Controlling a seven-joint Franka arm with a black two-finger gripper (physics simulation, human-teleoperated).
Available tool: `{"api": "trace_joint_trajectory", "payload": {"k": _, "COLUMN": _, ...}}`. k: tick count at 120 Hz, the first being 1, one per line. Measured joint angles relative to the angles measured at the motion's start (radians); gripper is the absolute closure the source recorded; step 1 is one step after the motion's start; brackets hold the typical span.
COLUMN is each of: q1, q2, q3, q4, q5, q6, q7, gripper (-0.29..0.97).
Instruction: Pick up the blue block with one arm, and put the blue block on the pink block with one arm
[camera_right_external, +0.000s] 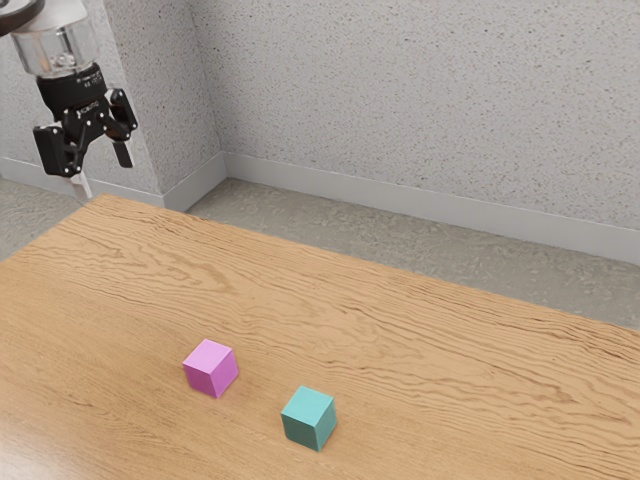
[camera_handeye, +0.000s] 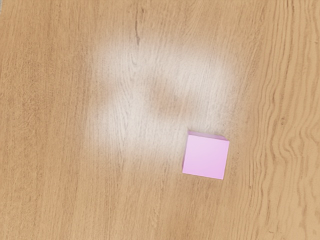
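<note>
The black two-finger gripper (camera_right_external: 101, 165) hangs high above the far corner of the table, fingers spread apart and holding nothing. Well below it, on the light wood-grain table (camera_right_external: 420, 330), sits the small pink cube (camera_right_external: 210, 367) (camera_handeye: 205, 156). The teal-blue cube (camera_right_external: 308, 418) rests near it, toward the exterior view's right, apart from it. Behind the table are a grey floor (camera_right_external: 480, 255), a pale baseboard (camera_right_external: 430, 205) and a speckled grey wall (camera_right_external: 420, 90).

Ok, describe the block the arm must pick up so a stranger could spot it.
On the wooden table, two cubes sit apart near the front edge. The blue block is the one farther toward the exterior view's right and closer to the camera. It is teal-blue; its only neighbour, the pink block, is pink.
</note>
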Motion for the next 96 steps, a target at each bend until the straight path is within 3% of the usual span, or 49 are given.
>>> {"api": "trace_joint_trajectory", "payload": {"k": 52, "q1": -0.029, "q2": -0.006, "q3": -0.031, "q4": 0.001, "q5": 0.028, "q6": 0.01, "q7": -0.003, "gripper": 0.0}}
{"api": "trace_joint_trajectory", "payload": {"k": 59, "q1": -0.043, "q2": 0.044, "q3": -0.043, "q4": -0.018, "q5": 0.017, "q6": 0.019, "q7": 0.023, "gripper": 0.0}}
{"api": "trace_joint_trajectory", "payload": {"k": 78, "q1": -0.138, "q2": 0.178, "q3": -0.08, "q4": -0.082, "q5": 0.007, "q6": 0.129, "q7": 0.226, "gripper": 0.0}}
{"api": "trace_joint_trajectory", "payload": {"k": 96, "q1": -0.208, "q2": 0.265, "q3": -0.158, "q4": -0.292, "q5": 0.003, "q6": 0.388, "q7": 0.455, "gripper": 0.0}}
